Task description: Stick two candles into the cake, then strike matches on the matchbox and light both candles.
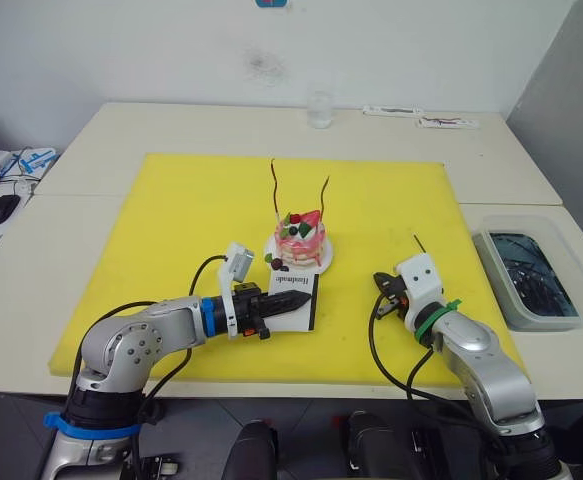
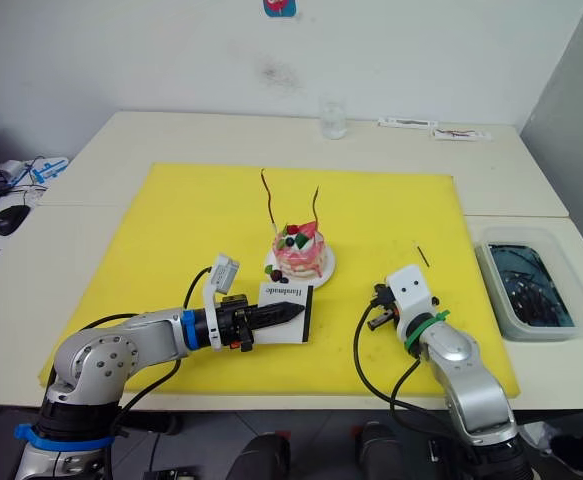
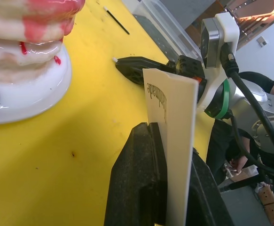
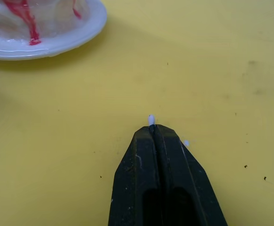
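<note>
We've got the matchbox (image 3: 170, 141) pinched on edge in the left gripper (image 1: 289, 302), just in front of the cake (image 1: 300, 238). Right gripper (image 4: 152, 128) is shut on a match (image 4: 151, 119), tip poking twd the box, near its right side; candles (image 1: 275, 190) already standing in cake.

"Handmade" on the matchbox (image 2: 285, 301)

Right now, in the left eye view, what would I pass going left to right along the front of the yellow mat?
Left gripper holding the matchbox → right gripper, fingers shut on a match → a loose match → a clear tub beyond the yellow mat.
</note>
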You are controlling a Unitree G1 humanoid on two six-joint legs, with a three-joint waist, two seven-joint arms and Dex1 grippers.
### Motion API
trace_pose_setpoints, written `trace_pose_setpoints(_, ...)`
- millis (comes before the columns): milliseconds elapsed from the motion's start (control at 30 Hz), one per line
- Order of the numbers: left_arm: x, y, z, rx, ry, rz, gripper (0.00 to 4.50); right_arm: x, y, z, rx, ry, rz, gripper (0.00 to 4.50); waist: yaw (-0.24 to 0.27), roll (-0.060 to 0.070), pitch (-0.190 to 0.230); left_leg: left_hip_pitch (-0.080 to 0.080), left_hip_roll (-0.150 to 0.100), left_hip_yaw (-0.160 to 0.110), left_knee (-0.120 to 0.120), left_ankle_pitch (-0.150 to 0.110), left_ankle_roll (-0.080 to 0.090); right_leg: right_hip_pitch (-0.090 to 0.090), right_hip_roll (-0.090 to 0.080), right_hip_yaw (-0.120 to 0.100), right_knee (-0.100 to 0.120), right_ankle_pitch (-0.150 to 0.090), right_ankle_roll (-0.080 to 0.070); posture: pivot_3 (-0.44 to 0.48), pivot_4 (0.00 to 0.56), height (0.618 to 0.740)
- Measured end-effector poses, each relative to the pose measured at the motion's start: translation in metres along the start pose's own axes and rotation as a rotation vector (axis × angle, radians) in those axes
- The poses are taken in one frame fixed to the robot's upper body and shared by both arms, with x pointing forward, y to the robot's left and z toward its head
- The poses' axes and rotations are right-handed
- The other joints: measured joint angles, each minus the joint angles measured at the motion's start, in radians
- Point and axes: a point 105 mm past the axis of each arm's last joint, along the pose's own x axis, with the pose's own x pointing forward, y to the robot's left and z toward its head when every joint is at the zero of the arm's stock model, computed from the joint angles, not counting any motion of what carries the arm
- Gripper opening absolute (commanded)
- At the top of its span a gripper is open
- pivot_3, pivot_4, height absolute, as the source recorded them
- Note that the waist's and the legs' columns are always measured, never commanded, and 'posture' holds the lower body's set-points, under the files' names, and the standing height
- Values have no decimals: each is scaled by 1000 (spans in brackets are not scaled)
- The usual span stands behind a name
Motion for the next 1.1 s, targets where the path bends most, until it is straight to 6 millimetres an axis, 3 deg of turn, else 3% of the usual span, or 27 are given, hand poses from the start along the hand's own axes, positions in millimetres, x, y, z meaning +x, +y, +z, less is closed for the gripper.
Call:
trace_pose_setpoints(100,2,0,1,-3,-6,-2,0,-4,5,16,-56,-40,87,27,0,0,0,0,0,0,0,0,0,0,0,0,0,0,0,0,150,740)
trace_pose_setpoints(267,11,-6,16,33,-38,-24,0,-20,34,63,-326,-156,356,27,0,0,0,0,0,-1,0,0,0,0,0,-1,0,1,2,0,150,740)
trace_pose_setpoints(367,17,-8,24,48,-56,-32,0,-26,49,78,-464,-195,479,27,0,0,0,0,0,-1,0,0,0,0,0,-1,0,1,2,0,150,740)
trace_pose_setpoints(500,19,-4,25,37,-58,-15,0,-23,56,76,-524,-182,517,27,0,0,0,-1,0,-1,0,0,0,0,0,-1,0,2,3,0,150,740)
trace_pose_setpoints(900,15,1,23,43,-39,15,0,-12,45,82,-595,-180,458,27,1,0,0,-1,0,-1,0,0,0,0,0,-1,0,2,3,0,150,740)
trace_pose_setpoints(1100,16,1,22,38,-31,13,0,-11,48,80,-615,-180,477,27,1,0,0,-1,0,-1,0,0,0,0,0,-1,0,2,3,0,150,740)
